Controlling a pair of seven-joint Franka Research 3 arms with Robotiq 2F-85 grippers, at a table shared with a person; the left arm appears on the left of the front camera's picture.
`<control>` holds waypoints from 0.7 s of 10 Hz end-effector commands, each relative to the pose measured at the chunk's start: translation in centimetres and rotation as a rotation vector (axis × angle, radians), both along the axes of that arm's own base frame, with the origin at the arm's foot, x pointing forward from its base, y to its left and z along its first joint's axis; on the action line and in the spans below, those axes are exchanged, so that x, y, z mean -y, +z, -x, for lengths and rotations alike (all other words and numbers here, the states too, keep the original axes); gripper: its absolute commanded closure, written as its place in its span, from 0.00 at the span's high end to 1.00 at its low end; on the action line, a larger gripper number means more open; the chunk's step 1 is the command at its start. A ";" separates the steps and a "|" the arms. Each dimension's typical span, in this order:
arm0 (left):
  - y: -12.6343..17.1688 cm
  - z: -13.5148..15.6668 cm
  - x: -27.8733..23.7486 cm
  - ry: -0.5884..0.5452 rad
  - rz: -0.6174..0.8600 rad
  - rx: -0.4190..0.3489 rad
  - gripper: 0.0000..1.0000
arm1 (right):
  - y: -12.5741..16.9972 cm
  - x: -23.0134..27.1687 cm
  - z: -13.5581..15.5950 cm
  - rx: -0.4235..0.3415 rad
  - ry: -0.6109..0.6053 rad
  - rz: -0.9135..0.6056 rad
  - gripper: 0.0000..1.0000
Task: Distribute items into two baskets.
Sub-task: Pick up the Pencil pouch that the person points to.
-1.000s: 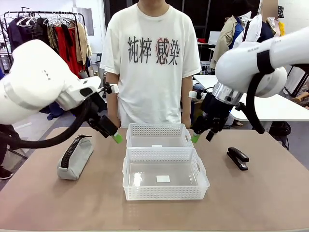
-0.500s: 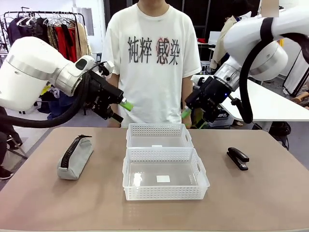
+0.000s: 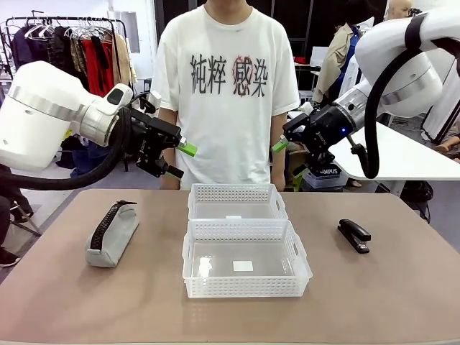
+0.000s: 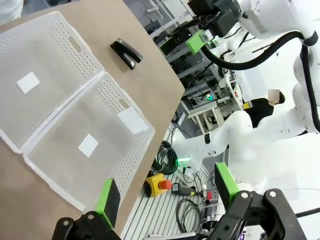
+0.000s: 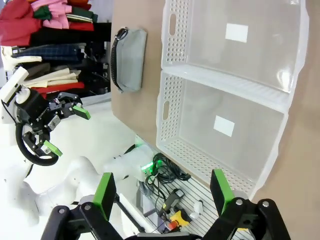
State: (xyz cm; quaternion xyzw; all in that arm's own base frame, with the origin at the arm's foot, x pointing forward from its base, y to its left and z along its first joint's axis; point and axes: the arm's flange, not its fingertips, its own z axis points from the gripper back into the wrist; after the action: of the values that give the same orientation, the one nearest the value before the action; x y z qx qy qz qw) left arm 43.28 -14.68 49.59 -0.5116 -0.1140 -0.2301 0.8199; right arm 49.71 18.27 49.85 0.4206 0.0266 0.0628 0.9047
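Observation:
A grey pouch (image 3: 111, 235) with a black zipper lies on the left of the table, also in the right wrist view (image 5: 129, 60). The black stapler (image 3: 354, 235) lies on the right and shows in the left wrist view (image 4: 126, 53). Two white lattice baskets sit end to end in the middle, one behind the other (image 3: 244, 286). My left gripper (image 3: 181, 159) hangs open high above the table's back left, holding nothing. My right gripper (image 3: 287, 159) hangs open high at the back right, also holding nothing. Both wrist views show open jaws (image 4: 166, 192) (image 5: 162, 192).
A person in a white printed T-shirt (image 3: 226, 93) stands at the far edge behind the baskets, between the two grippers. A clothes rack (image 3: 72, 50) stands behind on the left. A white table (image 3: 402, 158) is behind on the right.
Both grippers have risen from well above the table beside the far basket to chest height and turned to point sideways toward each other. The pouch, stapler and baskets have not moved.

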 end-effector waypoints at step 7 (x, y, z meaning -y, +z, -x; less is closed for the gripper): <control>1.0 -0.1 -1.5 0.011 0.114 -0.181 1.00 | 1.8 0.9 -1.6 -0.314 -0.068 -0.254 1.00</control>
State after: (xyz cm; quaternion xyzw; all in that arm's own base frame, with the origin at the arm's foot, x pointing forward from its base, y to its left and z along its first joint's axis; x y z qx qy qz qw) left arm 43.02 -14.05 49.72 -0.5342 -0.0811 -0.2079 0.8154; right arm 49.73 18.00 50.32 0.4890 0.1155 0.0179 0.8644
